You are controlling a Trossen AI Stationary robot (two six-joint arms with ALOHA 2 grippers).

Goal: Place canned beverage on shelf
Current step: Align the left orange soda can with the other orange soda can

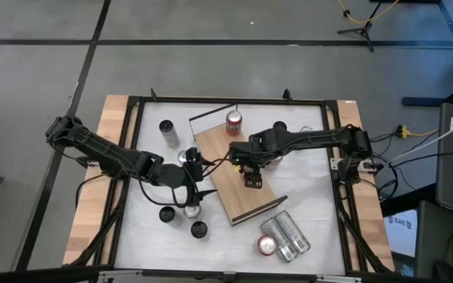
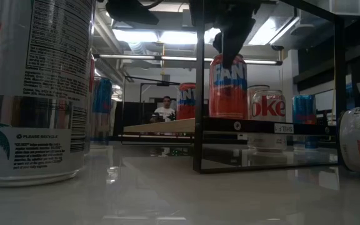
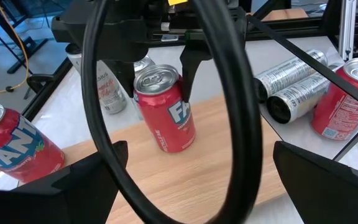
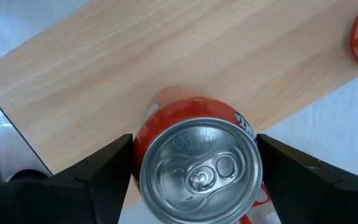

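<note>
Silver lid up, a red Fanta can (image 4: pixel 197 165) fills the right wrist view, standing upright on the light wooden shelf (image 4: pixel 185 56) directly between the right gripper's (image 4: pixel 194 177) two dark fingers (image 4: pixel 98 180). Those fingers flank the can's sides with no daylight showing, so the grip looks clamped rather than slack. From above, the right gripper (image 1: pixel 252 178) hangs over the middle of the shelf (image 1: pixel 234 192), whose long axis runs diagonally across the white table (image 1: pixel 313 196), with a second red can (image 1: pixel 233 122) at its railed far end. The can's axis is vertical, straight below the wrist, so a clean exit would probably be a straight lift. The left gripper (image 1: pixel 191 174), fingers spread wide and empty, waits just beside the shelf's edge, looking across at the can (image 3: pixel 166 112).
</note>
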